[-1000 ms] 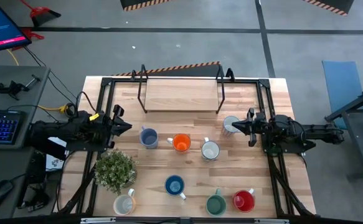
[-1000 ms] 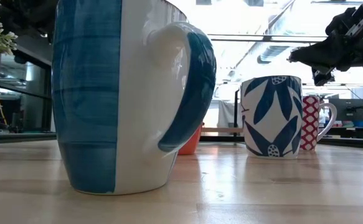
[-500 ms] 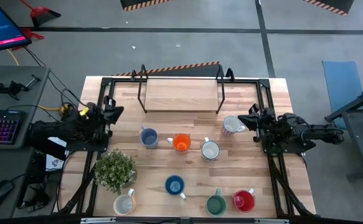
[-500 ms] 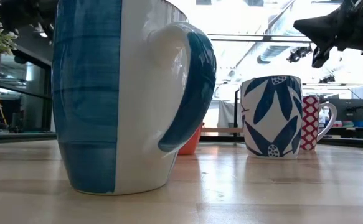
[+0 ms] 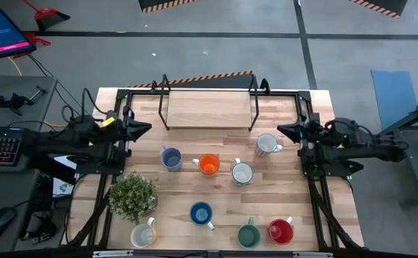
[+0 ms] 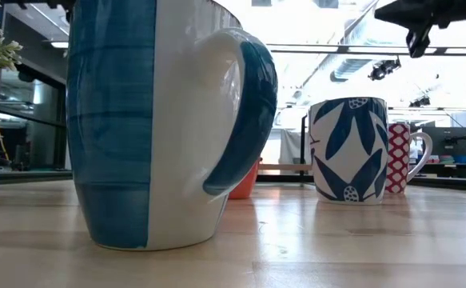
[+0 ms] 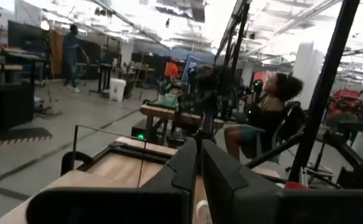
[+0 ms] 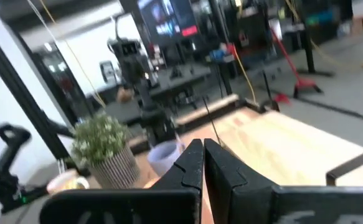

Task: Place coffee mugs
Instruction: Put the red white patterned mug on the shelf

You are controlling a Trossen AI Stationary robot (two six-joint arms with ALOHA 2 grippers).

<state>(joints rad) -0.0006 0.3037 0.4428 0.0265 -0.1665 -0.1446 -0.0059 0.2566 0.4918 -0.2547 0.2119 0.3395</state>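
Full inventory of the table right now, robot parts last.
Grey-blue mug: 1, middle row, left.
Orange mug: 1, middle row, beside the grey-blue one.
White mug: 1, middle row, right of the orange one.
Patterned white mug: 1, nearest the right arm.
Blue mug: 1, front centre.
Cream mug: 1, front left, below the plant.
Green mug: 1, front right.
Red mug: 1, front right, beside the green one.
Potted plant: 1, green, front left.
Rack: 1, black frame over a wooden board, back centre.
Table: 1, light wood.
Left pincer: shut, empty, at the left edge.
Right pincer: shut, empty, at the right edge.
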